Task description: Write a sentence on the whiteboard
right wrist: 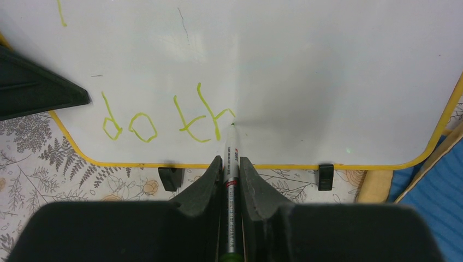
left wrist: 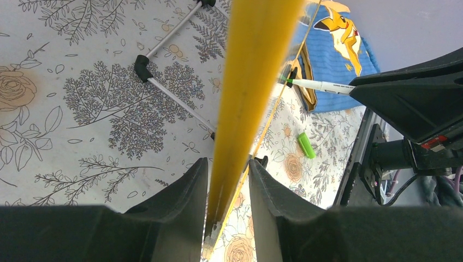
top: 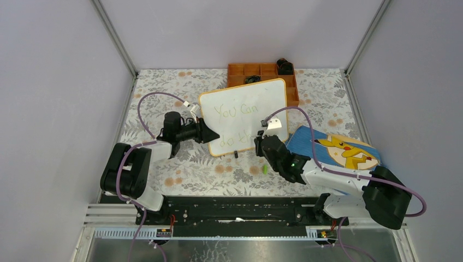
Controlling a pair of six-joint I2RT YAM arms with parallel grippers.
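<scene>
Writing the second line. The whiteboard [top: 243, 117] stands tilted on its small black feet, its top edge next to the orange tray [top: 240, 71] and the blue cloth [top: 338, 150] off its lower right corner. The left gripper [left wrist: 228, 169] is clamped on the board's yellow frame at the left edge, one finger on each face, steadying it. The right gripper [right wrist: 225, 164] is pressed together on the marker [right wrist: 231, 180], which points up the board with its tip touching the surface at the end of the "h". The sentence [right wrist: 164, 117] reads "You can" along the top in the overhead view, and "do th" along the bottom. By that reading, the "i" and "s" of "this" are yet to be written. The green cap [top: 265, 169] lies on the table just below the board's bottom edge.

To finish well:
- **Direction:** the tip should travel toward the board's right edge, level with the bottom frame. Plenty of white space is free there.
- **Pressure:** the strokes look pale, so slow movement with light, even pressure should suit.
- **Lifting:** the tip should lift clear between letters.
- **Support:** the left grip must hold firm, or the push of the marker may rock or slide the board.
</scene>
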